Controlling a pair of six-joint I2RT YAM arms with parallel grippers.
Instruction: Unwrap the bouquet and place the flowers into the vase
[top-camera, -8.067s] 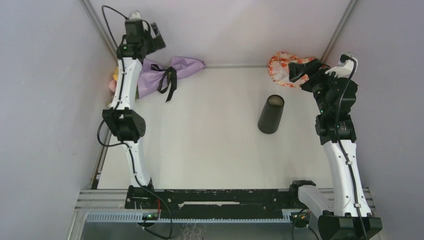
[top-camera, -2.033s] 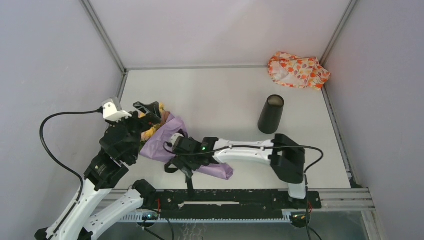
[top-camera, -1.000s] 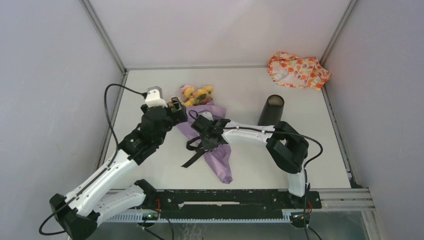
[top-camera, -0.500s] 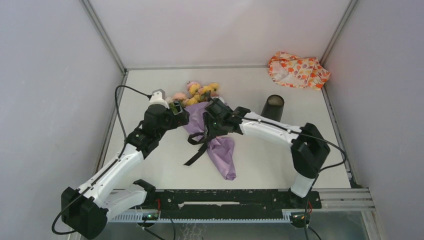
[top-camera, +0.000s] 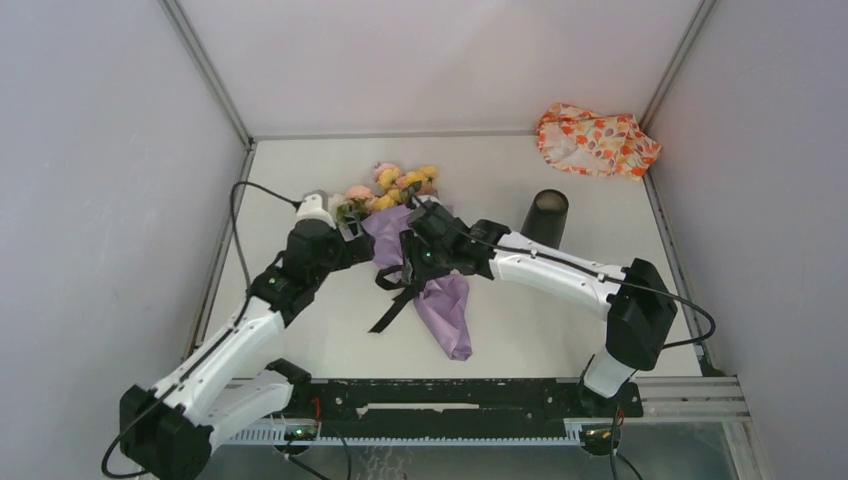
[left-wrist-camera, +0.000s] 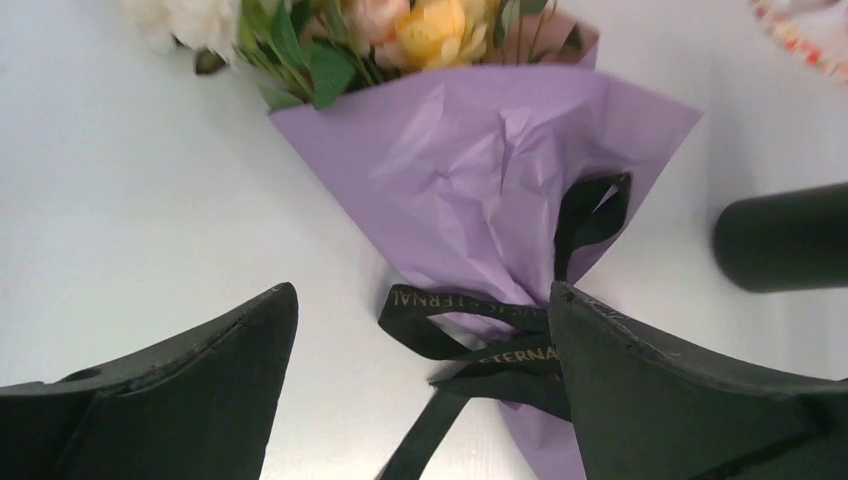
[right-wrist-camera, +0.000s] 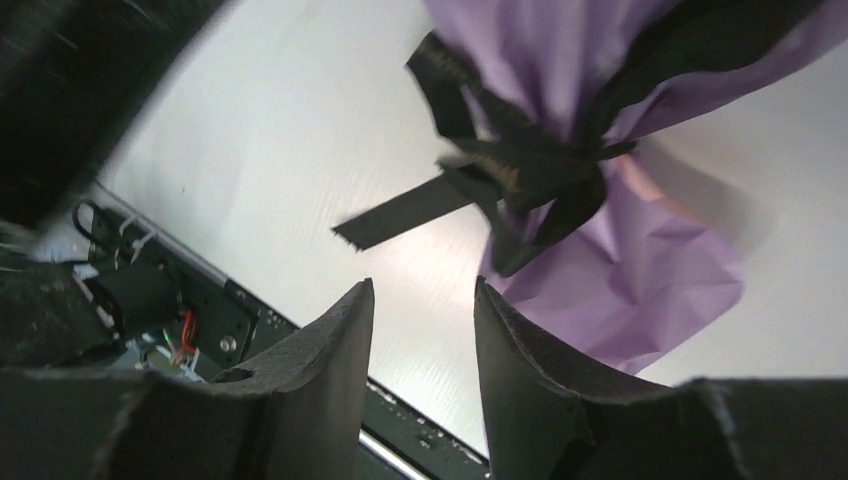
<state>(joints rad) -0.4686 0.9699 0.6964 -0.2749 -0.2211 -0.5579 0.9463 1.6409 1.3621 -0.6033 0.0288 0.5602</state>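
White table surface is being walled in by pale grey panels on three sides. At the left, the left gripper is being held well above the table, just beside the upper left edge of the bouquet. Its fingers are being spread wide, and nothing is being gripped between them. Toward the middle, the right gripper is being poised over the tied waist of the wrapping. Its jaws are being held a narrow gap apart and are clamped on nothing; whether the paper is being touched cannot be told. Further right, the vase is being seen standing on its base, mouth up, apart from the bouquet. The ground between the two is being crossed by the right forearm. In the far right corner an orange-and-white cloth bundle is being seen by the back wall, well apart from everything else.

The bouquet is being shown lying flat at centre-left, heads toward the back wall and pointed tail toward the near edge. Yellow, pink and cream flowers with green leaves are being shown spilling from the wide mouth of the lilac paper. The narrow waist is being bound by a black ribbon with gold lettering. Its loose ends are being trailed toward the near left across the table.
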